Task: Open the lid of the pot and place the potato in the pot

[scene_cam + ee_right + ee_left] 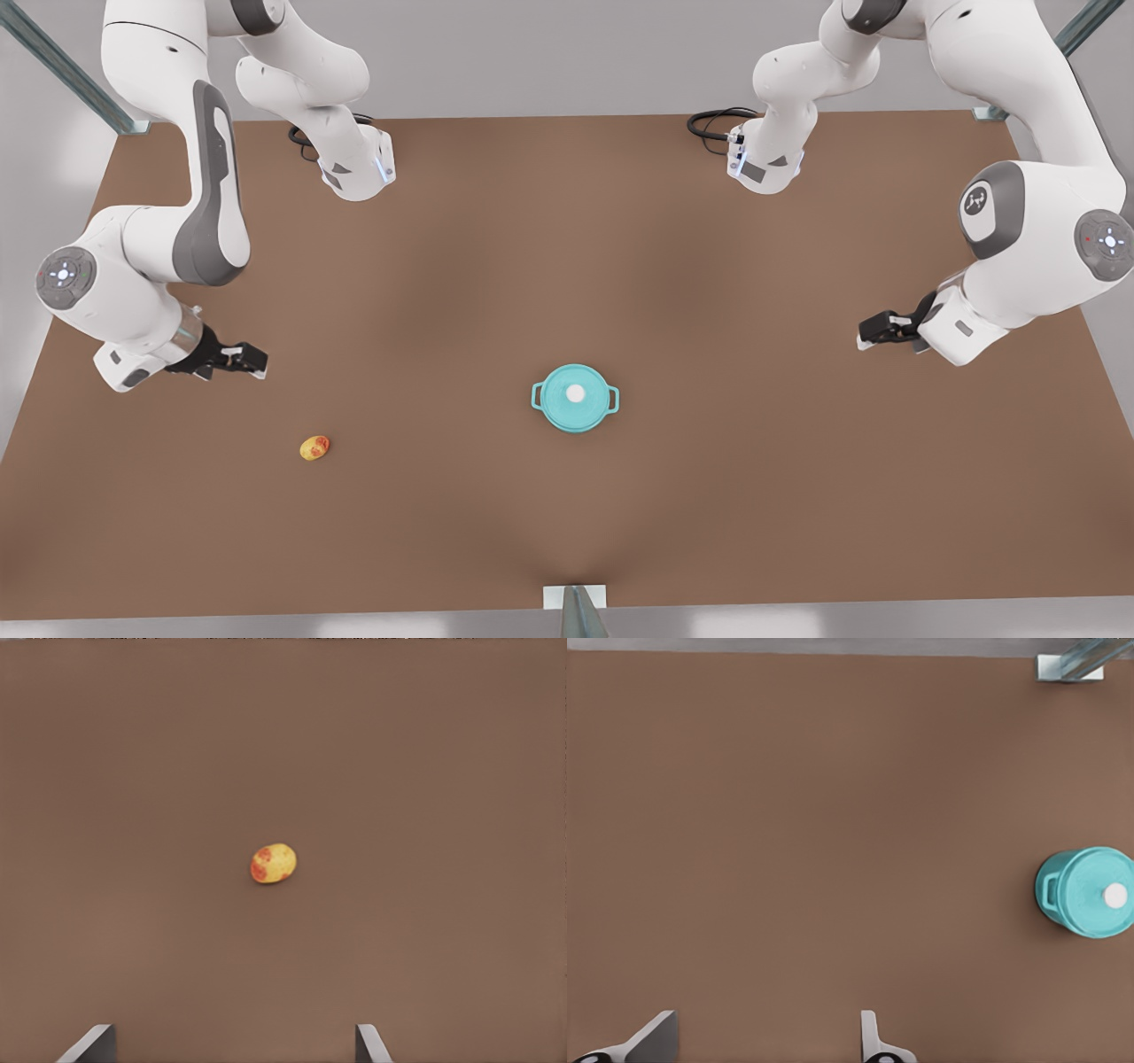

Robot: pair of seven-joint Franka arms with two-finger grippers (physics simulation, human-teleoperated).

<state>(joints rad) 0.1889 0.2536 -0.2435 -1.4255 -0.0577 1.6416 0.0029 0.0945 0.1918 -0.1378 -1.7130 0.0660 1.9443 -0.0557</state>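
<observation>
- Front view: a brown table (567,221) carries a small teal pot (575,399) near its middle, toward the near edge. The pot lid (575,395) sits on top, closing the pot, its white knob facing up.
- Front view: the potato (314,447) lies on the table well apart from the pot, on the front view's left.
- Front view: the right gripper (252,359) hangs above the table on the front view's left, near the potato but not touching it. Nothing is in it.
- Front view: the left gripper (864,335) hangs over the table on the front view's right, well apart from the pot and holding nothing.
- Left wrist view: two fingertips (873,1041) stand spread wide over bare table, with nothing between them. The pot (1090,893) with its lid (1099,892) on sits off to one side, one loop handle (1050,892) showing. A metal bracket (1070,665) is at the table's far edge.
- Right wrist view: the potato (273,863) lies alone on the table, yellow with an orange-red patch. Two fingertips (368,1045) are spread wide apart, clear of the potato, gripping nothing.
</observation>
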